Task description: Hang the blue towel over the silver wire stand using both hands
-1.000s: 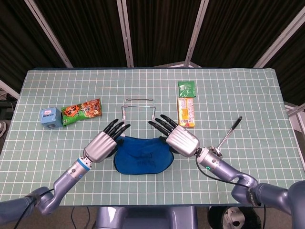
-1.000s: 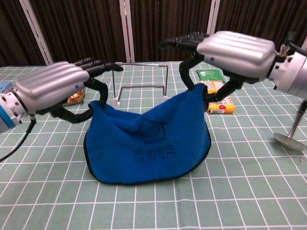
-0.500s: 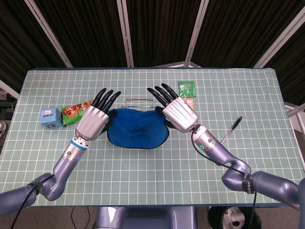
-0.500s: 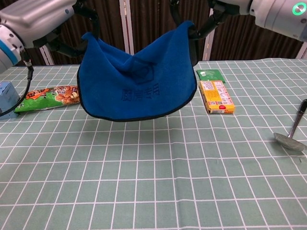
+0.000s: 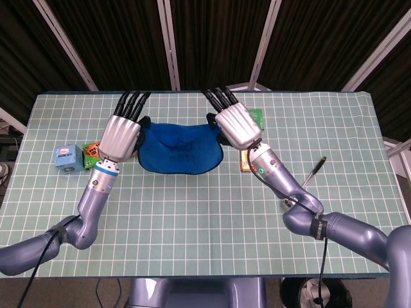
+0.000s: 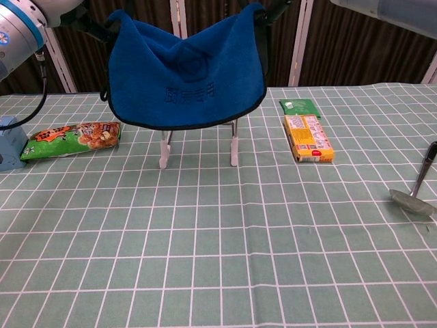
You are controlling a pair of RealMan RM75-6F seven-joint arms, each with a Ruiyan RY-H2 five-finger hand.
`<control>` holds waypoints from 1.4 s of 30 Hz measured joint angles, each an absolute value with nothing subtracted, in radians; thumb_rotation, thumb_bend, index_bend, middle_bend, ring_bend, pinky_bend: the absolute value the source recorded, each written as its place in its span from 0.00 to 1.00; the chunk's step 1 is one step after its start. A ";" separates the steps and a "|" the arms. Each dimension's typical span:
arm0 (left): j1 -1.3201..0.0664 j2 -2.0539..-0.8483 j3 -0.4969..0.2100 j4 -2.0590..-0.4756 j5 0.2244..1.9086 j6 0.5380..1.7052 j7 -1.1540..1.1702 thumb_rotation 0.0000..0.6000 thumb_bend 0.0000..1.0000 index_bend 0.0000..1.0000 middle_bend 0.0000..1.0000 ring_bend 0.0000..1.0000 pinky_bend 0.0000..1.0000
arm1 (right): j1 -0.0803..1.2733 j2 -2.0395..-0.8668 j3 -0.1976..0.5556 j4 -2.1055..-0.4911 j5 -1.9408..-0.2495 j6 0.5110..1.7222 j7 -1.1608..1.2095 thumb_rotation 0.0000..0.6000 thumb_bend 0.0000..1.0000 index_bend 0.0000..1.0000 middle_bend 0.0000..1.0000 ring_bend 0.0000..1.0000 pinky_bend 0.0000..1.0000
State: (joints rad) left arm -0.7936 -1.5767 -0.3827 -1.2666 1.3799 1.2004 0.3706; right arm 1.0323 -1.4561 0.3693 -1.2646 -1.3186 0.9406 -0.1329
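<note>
The blue towel (image 5: 180, 149) was found lifted clear of the table, held by its two upper corners and sagging in the middle; the left hand (image 5: 120, 133) was seen pinching the left corner and the right hand (image 5: 236, 126) the right corner, the remaining fingers of each stretched out toward the far edge. In the chest view the silver wire stand (image 6: 233, 145) was visible only by its two legs, directly below the towel's hem; the top bar was hidden behind the cloth, so it could not be told whether the towel had already been brought over it. The task was judged well advanced: the towel raised and carried to the stand; draping over the bar and release of both corners were judged outstanding.

The surface was noted as a green gridded table mat (image 5: 192, 237); on it were recorded a snack packet (image 6: 72, 139) and a blue box (image 5: 68, 156) on the left side, a yellow carton (image 6: 308, 137) and green sachet (image 6: 298, 106) on the right, and a ladle (image 6: 415, 192) near the right edge. Dark curtains (image 5: 212, 42) with pale framing were observed behind the table.
</note>
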 measured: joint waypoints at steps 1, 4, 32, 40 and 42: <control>-0.799 -1.580 -0.385 -1.253 1.378 1.200 0.365 1.00 0.53 0.79 0.00 0.00 0.00 | 1.039 -1.463 0.371 -1.244 -1.317 0.937 -0.126 1.00 0.61 0.61 0.00 0.00 0.00; -0.820 -1.590 -0.393 -1.214 1.371 1.200 0.349 1.00 0.53 0.79 0.00 0.00 0.00 | 1.053 -1.475 0.372 -1.199 -1.316 0.929 -0.107 1.00 0.61 0.61 0.00 0.00 0.00; -0.846 -1.717 -0.308 -0.983 1.281 1.111 0.251 1.00 0.53 0.79 0.00 0.00 0.00 | 1.049 -1.637 0.276 -0.953 -1.322 0.887 0.053 1.00 0.61 0.61 0.00 0.00 0.00; -0.841 -1.747 -0.285 -0.936 1.284 1.100 0.212 1.00 0.53 0.79 0.00 0.00 0.00 | 1.039 -1.677 0.254 -0.898 -1.333 0.886 0.074 1.00 0.59 0.59 0.00 0.00 0.00; -0.841 -1.751 -0.281 -0.928 1.284 1.095 0.204 1.00 0.53 0.75 0.00 0.00 0.00 | 1.039 -1.681 0.249 -0.889 -1.339 0.886 0.076 1.00 0.46 0.42 0.00 0.00 0.00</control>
